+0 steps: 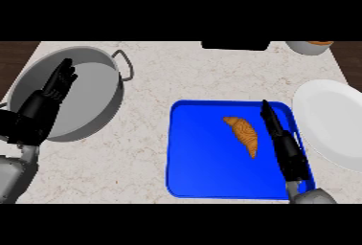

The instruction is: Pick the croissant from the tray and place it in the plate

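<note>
The croissant [243, 135] lies on the blue tray [201, 167], ungrasped, so the pick is not yet made. The right hand [280, 139] hovers just beside it, fingers straight and released; next it must close around the pastry, then carry it right to the white plate [329, 122]. The left hand [53, 93] rests open over the grey pot [92, 119].

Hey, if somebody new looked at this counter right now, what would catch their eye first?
The bright blue tray at centre, with the brown croissant lying on it. The right hand stretches over the tray just right of the croissant, fingers straight. A white plate sits at the right edge, and the left hand hangs over a grey pot at left.
</note>
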Action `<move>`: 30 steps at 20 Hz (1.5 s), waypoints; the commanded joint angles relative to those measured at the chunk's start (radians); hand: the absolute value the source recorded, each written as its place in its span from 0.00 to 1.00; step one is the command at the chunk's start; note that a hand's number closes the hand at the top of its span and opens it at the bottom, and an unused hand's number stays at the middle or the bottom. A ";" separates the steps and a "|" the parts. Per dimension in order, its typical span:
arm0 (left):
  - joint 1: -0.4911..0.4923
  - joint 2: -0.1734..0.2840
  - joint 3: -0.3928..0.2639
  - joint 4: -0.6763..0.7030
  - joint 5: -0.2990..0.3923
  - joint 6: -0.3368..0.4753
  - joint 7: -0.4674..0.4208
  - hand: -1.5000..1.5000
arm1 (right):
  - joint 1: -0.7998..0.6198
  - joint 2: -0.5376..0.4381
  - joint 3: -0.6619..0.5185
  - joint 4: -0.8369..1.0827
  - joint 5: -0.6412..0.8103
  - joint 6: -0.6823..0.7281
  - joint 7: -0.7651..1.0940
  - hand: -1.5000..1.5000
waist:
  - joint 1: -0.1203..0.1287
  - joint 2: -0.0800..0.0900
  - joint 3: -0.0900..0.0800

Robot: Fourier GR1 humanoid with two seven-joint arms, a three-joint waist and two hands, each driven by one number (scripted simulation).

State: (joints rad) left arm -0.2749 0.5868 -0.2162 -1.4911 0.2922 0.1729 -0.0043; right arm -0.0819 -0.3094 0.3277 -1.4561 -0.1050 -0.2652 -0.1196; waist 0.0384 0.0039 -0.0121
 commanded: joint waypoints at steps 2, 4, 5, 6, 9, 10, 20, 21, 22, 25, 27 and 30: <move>0.080 -0.051 -0.022 0.012 -0.022 0.054 0.017 0.50 | -0.151 -0.045 0.064 0.009 -0.065 0.251 0.050 1.00 | 0.009 0.000 0.012; 0.095 -0.078 -0.027 0.058 0.003 0.068 0.069 0.50 | -0.186 -0.065 0.142 -0.050 -0.111 0.417 0.046 1.00 | 0.041 0.006 0.011; 0.093 -0.086 -0.038 0.077 -0.008 0.078 0.074 0.50 | -0.212 -0.078 0.168 -0.053 -0.139 0.506 0.027 1.00 | 0.057 0.017 0.012; 0.105 -0.094 -0.041 0.086 -0.001 0.086 0.101 0.50 | -0.234 -0.071 0.209 -0.068 -0.157 0.571 0.027 1.00 | 0.085 0.020 0.013; 0.121 -0.118 -0.059 0.103 0.014 0.077 0.116 0.50 | -0.432 -0.350 0.159 -0.129 0.334 0.371 -0.156 1.00 | 0.053 -0.030 0.000; 0.126 -0.136 -0.069 0.103 0.015 0.089 0.128 0.50 | -0.442 -0.377 0.184 -0.123 0.400 0.367 -0.207 1.00 | 0.047 -0.017 0.007; 0.164 -0.217 -0.101 0.087 -0.034 0.185 0.145 0.50 | -0.378 -0.302 0.165 0.344 0.091 0.796 -0.712 0.00 | 0.021 0.014 0.016; 0.192 -0.228 -0.123 0.069 -0.056 0.202 0.127 0.50 | -0.412 -0.336 0.174 0.356 0.143 0.801 -0.746 0.00 | 0.028 0.013 0.016; 0.164 -0.231 -0.119 0.065 -0.062 0.222 0.166 0.50 | -0.434 -0.340 0.199 0.373 0.202 0.781 -0.776 0.00 | 0.018 0.011 0.016; 0.132 -0.221 -0.103 0.042 -0.051 0.216 0.213 0.50 | -0.516 -0.331 0.239 0.400 0.352 0.632 -0.773 0.00 | 0.008 0.008 0.015; 0.174 -0.227 -0.112 0.061 -0.063 0.210 0.171 0.50 | -0.578 -0.372 0.245 0.402 0.417 0.589 -0.766 0.00 | 0.006 0.006 0.013; 0.221 -0.225 -0.125 0.003 -0.080 0.228 0.186 0.50 | -0.642 -0.316 0.284 0.468 0.514 0.523 -0.741 0.00 | 0.011 0.002 0.013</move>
State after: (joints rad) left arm -0.1017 0.3810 -0.3080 -1.4644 0.2230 0.3896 0.1509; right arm -0.6278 -0.6448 0.5787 -1.0574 0.2932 0.2845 -0.8337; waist 0.0477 0.0045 0.0096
